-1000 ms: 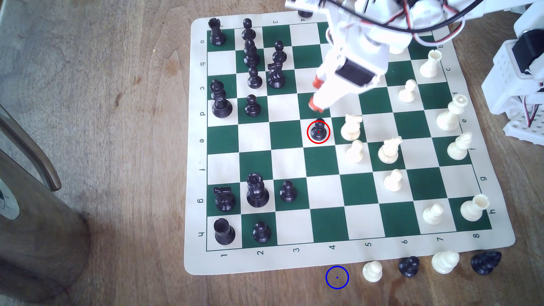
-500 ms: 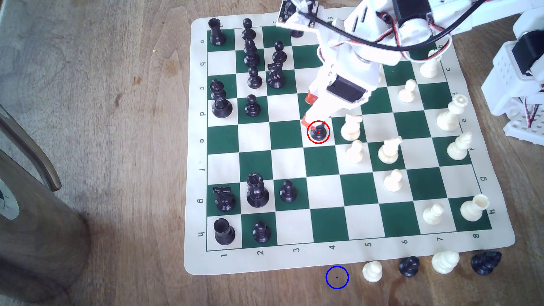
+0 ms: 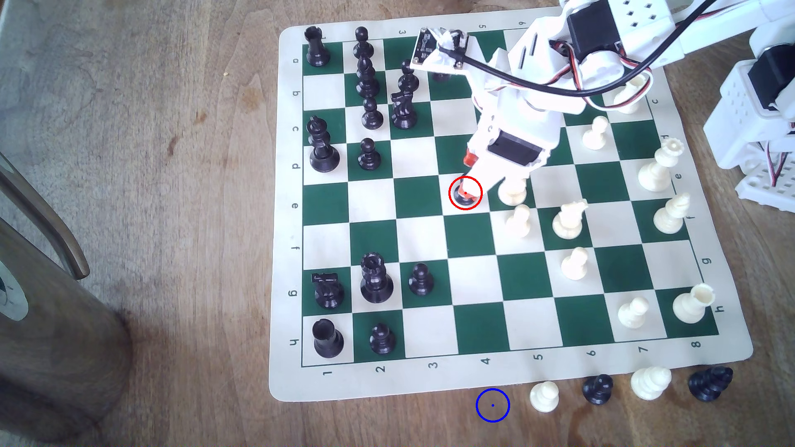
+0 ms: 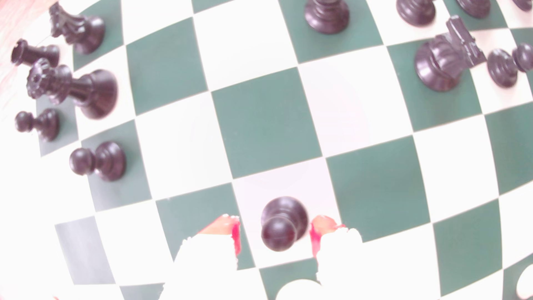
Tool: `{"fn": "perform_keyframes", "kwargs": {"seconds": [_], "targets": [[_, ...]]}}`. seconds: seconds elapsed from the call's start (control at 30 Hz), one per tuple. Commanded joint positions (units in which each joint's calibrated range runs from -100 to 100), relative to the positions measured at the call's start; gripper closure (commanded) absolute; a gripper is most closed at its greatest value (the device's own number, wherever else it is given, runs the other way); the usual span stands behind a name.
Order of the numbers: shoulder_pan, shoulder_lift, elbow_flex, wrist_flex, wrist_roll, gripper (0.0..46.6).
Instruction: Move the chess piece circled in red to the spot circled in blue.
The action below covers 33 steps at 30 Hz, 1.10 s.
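Tool [image 4: 274,230] fingers straddling black pawn [image 4: 284,223], gaps both sides.

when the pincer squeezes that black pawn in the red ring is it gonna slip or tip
The black pawn looks glossy with a ball head, so it may slide in the pincer, whose pads stand apart either side. Its flared base probably resists tipping. The white knight beside it could get nudged.
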Motion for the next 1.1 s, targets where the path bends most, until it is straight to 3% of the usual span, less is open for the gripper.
{"fn": "perform_keyframes", "kwargs": {"seconds": [0.0,0.57,0.7,0.93,1.07], "targets": [[-0.5,-0.9,0.0,-1.5,-0.1,33.8],[-0.4,0.7,1.8,-5.6,-0.3,35.6],[-0.5,0.7,2.1,-5.8,-0.3,37.4],[-0.5,0.6,2.3,-5.9,-0.3,46.2],[-0.5,-0.3,2.3,-6.0,-0.4,46.4]]}}
